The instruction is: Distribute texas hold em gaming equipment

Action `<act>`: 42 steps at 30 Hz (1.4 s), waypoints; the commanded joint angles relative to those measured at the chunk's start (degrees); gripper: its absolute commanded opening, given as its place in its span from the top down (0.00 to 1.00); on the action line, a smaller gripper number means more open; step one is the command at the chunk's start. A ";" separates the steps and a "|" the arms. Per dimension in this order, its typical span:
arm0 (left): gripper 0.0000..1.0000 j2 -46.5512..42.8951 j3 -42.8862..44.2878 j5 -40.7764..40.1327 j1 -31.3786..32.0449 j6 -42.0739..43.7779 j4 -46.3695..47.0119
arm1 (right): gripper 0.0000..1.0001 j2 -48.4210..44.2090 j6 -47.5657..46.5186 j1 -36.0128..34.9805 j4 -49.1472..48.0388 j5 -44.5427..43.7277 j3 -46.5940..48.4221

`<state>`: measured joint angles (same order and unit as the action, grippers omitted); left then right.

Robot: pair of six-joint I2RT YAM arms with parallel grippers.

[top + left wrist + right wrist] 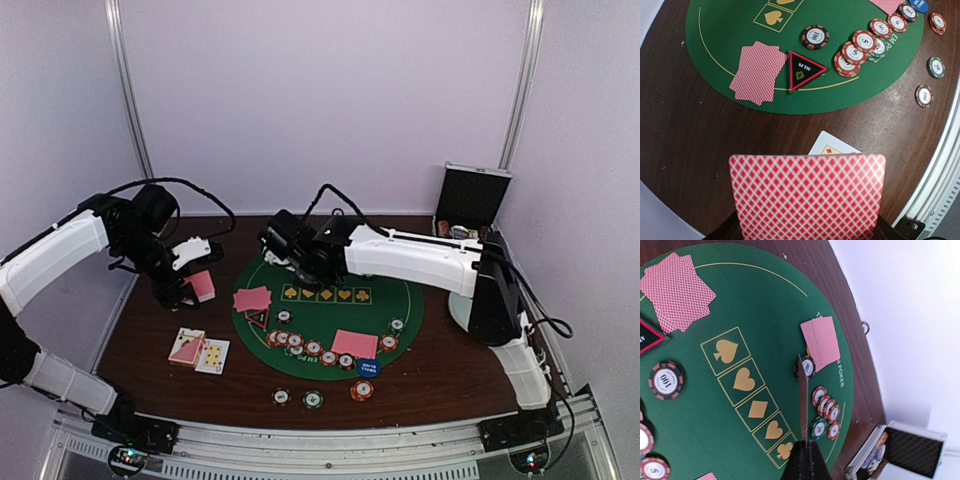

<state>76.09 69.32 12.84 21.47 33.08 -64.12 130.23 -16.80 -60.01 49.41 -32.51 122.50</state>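
Dark worktop (150, 350) with green felt mat (330, 318): dealing looks mid-way, left pincer (190, 290) clenching a red-backed deck (807, 195), right pincer (804, 446) an edge-on card (803, 390), both next needing placement.

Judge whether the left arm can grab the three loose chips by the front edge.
Probably not yet: the left gripper is holding a deck. Only flat cards lie between it and the chips.

Left tool (188, 290) clamped, right tool (278, 250) clamped, both aloft
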 commanded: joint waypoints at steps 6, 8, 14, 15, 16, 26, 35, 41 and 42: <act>1.00 -1.86 0.45 1.90 -2.62 1.07 -0.91 | 1.00 3.53 -32.30 -1.74 -33.89 -2.06 -11.89; 1.00 -1.79 0.53 1.79 -2.90 1.56 -0.89 | 1.00 4.47 -34.52 -1.69 -35.71 -0.25 -12.56; 1.00 -1.70 1.21 2.16 -3.02 1.72 -1.38 | 1.00 6.33 -39.57 -0.17 -40.88 4.21 -14.86; 1.00 -1.72 1.11 2.09 -3.02 1.70 -1.37 | 1.00 6.40 -39.93 0.26 -40.91 4.75 -15.19; 1.00 -1.89 0.97 1.96 -3.02 1.72 -1.38 | 1.00 6.50 -40.15 0.54 -41.48 4.97 -15.63; 1.00 -1.29 1.54 2.88 -3.02 1.77 -1.41 | 1.00 5.32 -41.86 1.55 -46.47 1.74 -22.20; 1.00 -1.22 1.53 3.21 -3.02 1.77 -1.55 | 0.88 3.07 -35.50 1.32 -42.37 2.88 -23.59; 1.00 -0.79 2.01 3.50 -3.02 1.65 -1.56 | 0.48 0.38 -29.78 1.18 -36.23 4.21 -22.87; 1.00 -0.63 2.16 3.86 -3.02 1.45 -1.61 | 0.45 -0.14 -28.92 1.21 -35.92 4.55 -23.02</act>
<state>75.53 69.38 14.68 18.83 34.26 -66.08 135.48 -50.96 -58.54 9.63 -28.88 99.68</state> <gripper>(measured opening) 0.678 0.483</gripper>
